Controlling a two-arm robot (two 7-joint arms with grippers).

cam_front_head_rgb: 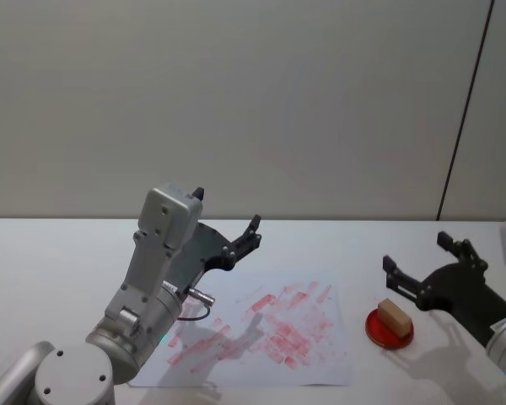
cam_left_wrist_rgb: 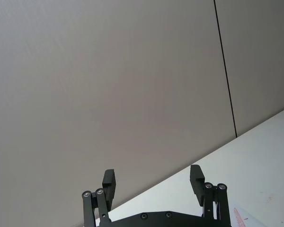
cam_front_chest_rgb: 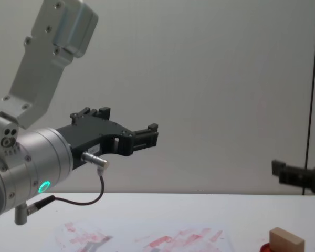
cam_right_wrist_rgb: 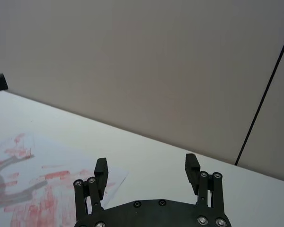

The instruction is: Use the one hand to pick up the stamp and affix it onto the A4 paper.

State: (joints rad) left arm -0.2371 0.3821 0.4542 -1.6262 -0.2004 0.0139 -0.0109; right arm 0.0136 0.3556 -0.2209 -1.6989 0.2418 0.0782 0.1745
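Observation:
The stamp (cam_front_head_rgb: 394, 315) is a small tan wooden block lying on a flat red disc (cam_front_head_rgb: 378, 332), right of the A4 paper (cam_front_head_rgb: 270, 333), a white sheet smeared with red ink. My right gripper (cam_front_head_rgb: 415, 253) hovers open just beyond and above the stamp, holding nothing. The chest view shows the stamp (cam_front_chest_rgb: 286, 241) low at the right, below the right gripper (cam_front_chest_rgb: 302, 167). My left gripper (cam_front_head_rgb: 228, 215) is raised over the paper's far left part, open and empty. In the wrist views both the left gripper (cam_left_wrist_rgb: 153, 182) and the right gripper (cam_right_wrist_rgb: 146, 166) have their jaws wide apart.
The white table (cam_front_head_rgb: 51, 253) runs back to a plain grey wall (cam_front_head_rgb: 253, 101) with a dark vertical seam at the right. The big silver left arm (cam_front_head_rgb: 152, 287) rises over the paper's left edge. The paper (cam_right_wrist_rgb: 38, 189) lies left of the right gripper.

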